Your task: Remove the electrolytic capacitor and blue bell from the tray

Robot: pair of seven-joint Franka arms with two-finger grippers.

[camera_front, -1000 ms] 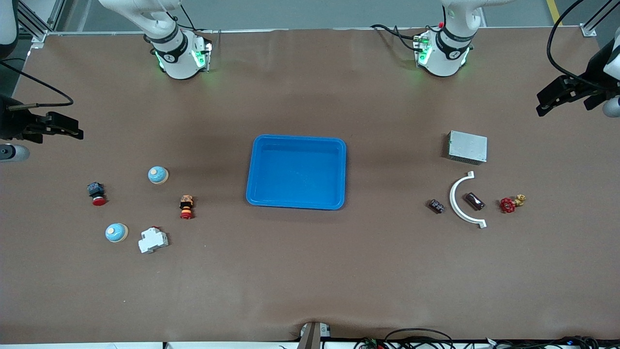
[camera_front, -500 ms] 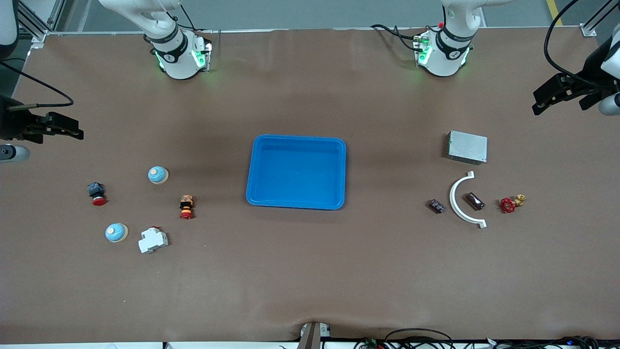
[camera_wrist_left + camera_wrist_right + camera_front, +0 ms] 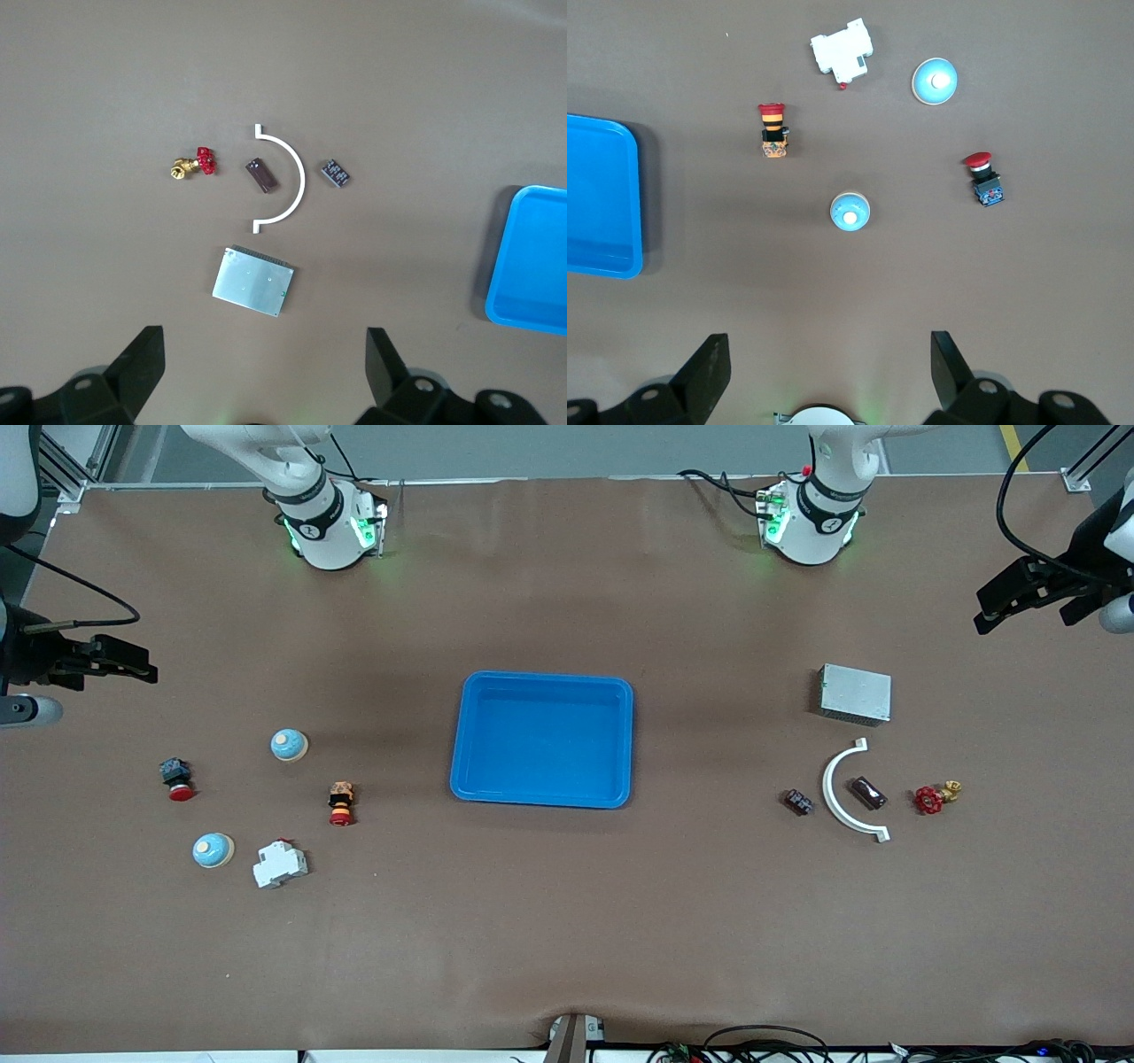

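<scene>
Two blue dome bells stand toward the right arm's end: one and one nearer the front camera. Toward the left arm's end lie a brown oblong part and a small dark block; I cannot tell which is the capacitor. The blue tray sits mid-table, empty. My left gripper is open and empty, high over the table's edge beside the grey box. My right gripper is open and empty, high over its end of the table.
A grey metal box, a white curved piece and a red-handled valve lie by the dark parts. Two red-capped push buttons and a white breaker lie by the bells.
The left gripper has shifted a little toward the robots' side of the table. The right gripper has hardly moved. Nothing on the table has moved.
</scene>
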